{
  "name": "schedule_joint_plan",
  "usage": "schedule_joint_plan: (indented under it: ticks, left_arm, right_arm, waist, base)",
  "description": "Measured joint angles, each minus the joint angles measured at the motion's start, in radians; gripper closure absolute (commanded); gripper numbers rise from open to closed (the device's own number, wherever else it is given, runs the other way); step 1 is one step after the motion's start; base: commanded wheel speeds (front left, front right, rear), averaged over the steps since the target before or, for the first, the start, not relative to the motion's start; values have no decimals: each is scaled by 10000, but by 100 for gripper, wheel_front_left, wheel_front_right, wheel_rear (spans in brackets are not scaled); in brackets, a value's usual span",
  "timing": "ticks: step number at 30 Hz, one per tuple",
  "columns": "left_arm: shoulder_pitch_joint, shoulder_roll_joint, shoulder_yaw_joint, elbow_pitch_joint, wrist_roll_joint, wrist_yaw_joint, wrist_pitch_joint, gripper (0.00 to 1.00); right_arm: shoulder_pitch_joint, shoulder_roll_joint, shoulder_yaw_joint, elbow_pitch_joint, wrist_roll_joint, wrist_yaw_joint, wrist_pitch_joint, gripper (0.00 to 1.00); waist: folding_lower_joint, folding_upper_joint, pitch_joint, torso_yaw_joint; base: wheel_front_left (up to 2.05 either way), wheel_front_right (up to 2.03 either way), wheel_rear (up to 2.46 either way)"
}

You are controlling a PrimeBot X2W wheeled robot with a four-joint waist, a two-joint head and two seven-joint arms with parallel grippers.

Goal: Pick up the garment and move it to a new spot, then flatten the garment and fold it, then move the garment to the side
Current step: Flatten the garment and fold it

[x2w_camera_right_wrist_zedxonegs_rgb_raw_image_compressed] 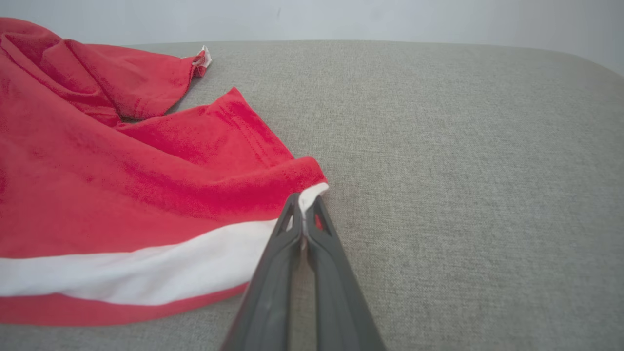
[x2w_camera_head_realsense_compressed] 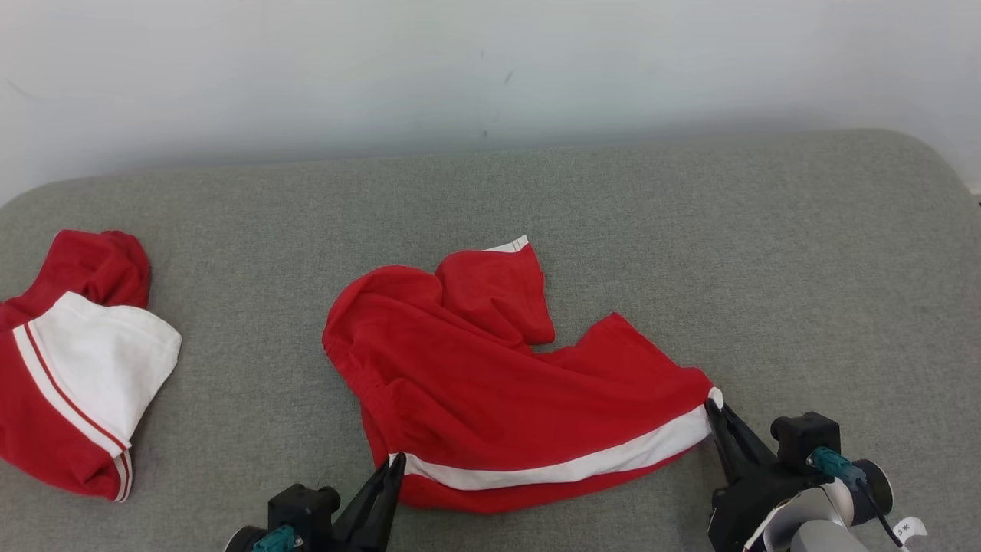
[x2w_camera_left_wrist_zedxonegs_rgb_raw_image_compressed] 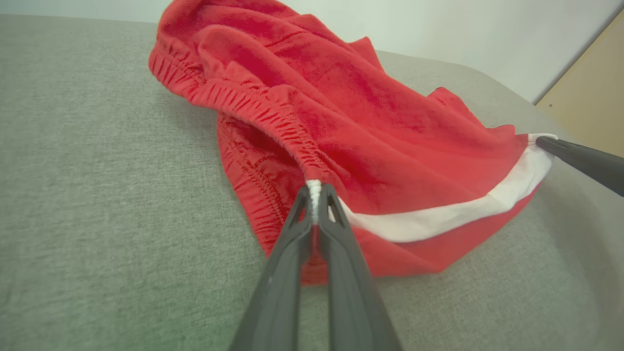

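Observation:
The garment [x2w_camera_head_realsense_compressed: 490,383] is a pair of red shorts with a white side stripe, lying crumpled in the middle of the grey padded surface [x2w_camera_head_realsense_compressed: 690,253]. My left gripper [x2w_camera_head_realsense_compressed: 395,462] is shut on the garment's near left corner, at the waistband end of the stripe [x2w_camera_left_wrist_zedxonegs_rgb_raw_image_compressed: 314,187]. My right gripper [x2w_camera_head_realsense_compressed: 713,405] is shut on the near right corner, pinching the white stripe at the leg hem [x2w_camera_right_wrist_zedxonegs_rgb_raw_image_compressed: 304,197]. The white stripe [x2w_camera_head_realsense_compressed: 567,464] runs between the two grips along the near edge. One leg [x2w_camera_head_realsense_compressed: 498,287] is folded over toward the back.
A second red-and-white garment [x2w_camera_head_realsense_compressed: 73,368] lies bunched at the far left of the surface. A pale wall [x2w_camera_head_realsense_compressed: 490,69] rises behind the back edge. Bare grey fabric stretches to the right and behind the shorts.

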Motion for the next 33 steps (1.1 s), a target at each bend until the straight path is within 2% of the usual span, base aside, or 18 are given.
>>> schedule_joint_plan:
  ticks: [9,15,24,28,29,33]
  left_arm:
    - [208,305,487,-1337,366,0,0,100]
    - [-1107,851,437,-1896,437,0,0,100]
    - [-5642,2305,-59,-2261,-21,-2,719,100]
    - [-7874,2673,-261,-2201,-602,-2,1337,100]
    - [-9052,2823,-399,-2052,-895,-2,1526,100]
    - [-11222,2907,-880,-1726,-1204,-2,1923,100]
  right_arm:
    - [529,-59,-42,-2050,407,0,-25,100]
    - [-386,-268,209,-2638,851,0,-23,100]
    - [-3674,-462,512,-2679,1494,0,115,100]
    - [-5547,-552,506,-2583,2194,0,453,100]
    - [-6577,-619,460,-2533,2621,0,650,100]
    - [-8578,-924,658,-2443,2769,0,1047,100]
  waist:
    - [0,0,-57,-102]
    - [0,0,175,-203]
    - [1,0,1313,-300]
    - [1,1,2108,-340]
    - [3,1,2540,-362]
    - [3,2,3410,-411]
  base:
    - [0,0,0]
    - [0,0,0]
    - [0,0,0]
    - [0,0,0]
    - [0,0,0]
    - [0,0,0]
